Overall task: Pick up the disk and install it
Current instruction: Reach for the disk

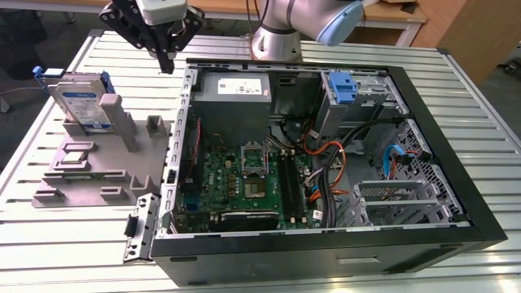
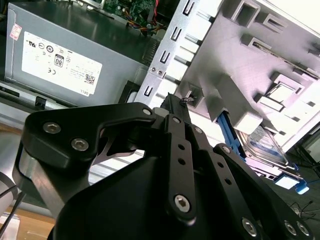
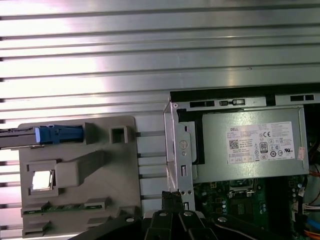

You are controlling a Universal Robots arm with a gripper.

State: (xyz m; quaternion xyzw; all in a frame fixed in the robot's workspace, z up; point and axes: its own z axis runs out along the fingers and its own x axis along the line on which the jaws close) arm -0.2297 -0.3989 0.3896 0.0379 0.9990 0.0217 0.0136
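One disk (image 1: 82, 102) stands in one grey rack (image 1: 97, 183); fingers (image 1: 167, 61), pressed together, hang empty nearby.

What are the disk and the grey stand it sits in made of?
The disk looks like silver-grey metal with a dull sheen, under a blue-and-white label that is probably paper. Its blue side rails look like smooth plastic. The grey stand is matte and evenly coloured, with blocky moulded shapes, so it is probably plastic, though painted metal cannot be ruled out.
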